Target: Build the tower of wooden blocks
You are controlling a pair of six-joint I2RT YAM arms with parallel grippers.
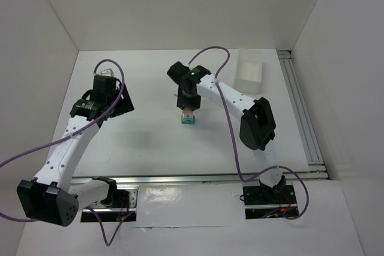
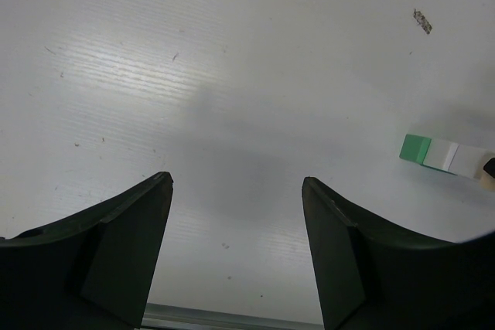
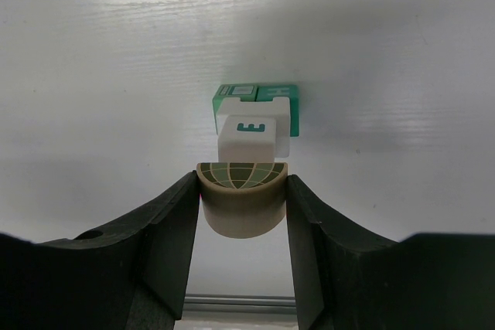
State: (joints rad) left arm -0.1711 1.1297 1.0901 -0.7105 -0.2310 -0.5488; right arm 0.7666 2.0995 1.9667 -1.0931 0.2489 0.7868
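Wood block tower (image 1: 188,120) is found near the middle of the table (image 1: 138,142), directly under the right gripper (image 1: 187,107). It is largely covered by that gripper in the overhead view, so only a teal-green base and part of a white block can be made out there. In the right wrist view, two green blocks (image 3: 274,94) are seen side by side at the bottom, with a white block (image 3: 249,135) marked with a letter set against them; much of the green pair is hidden behind it. A tan half-round piece (image 3: 241,205) is pinched between the right gripper's jaws, right at the white block; whether it rests on that block cannot be told. The left gripper (image 2: 236,183) is held spread above bare table with nothing between its fingers, well apart from the tower, whose end is cut off by the right edge of the left wrist view. A clear tray (image 1: 249,76) is set near the far right corner, and what it holds cannot be made out.
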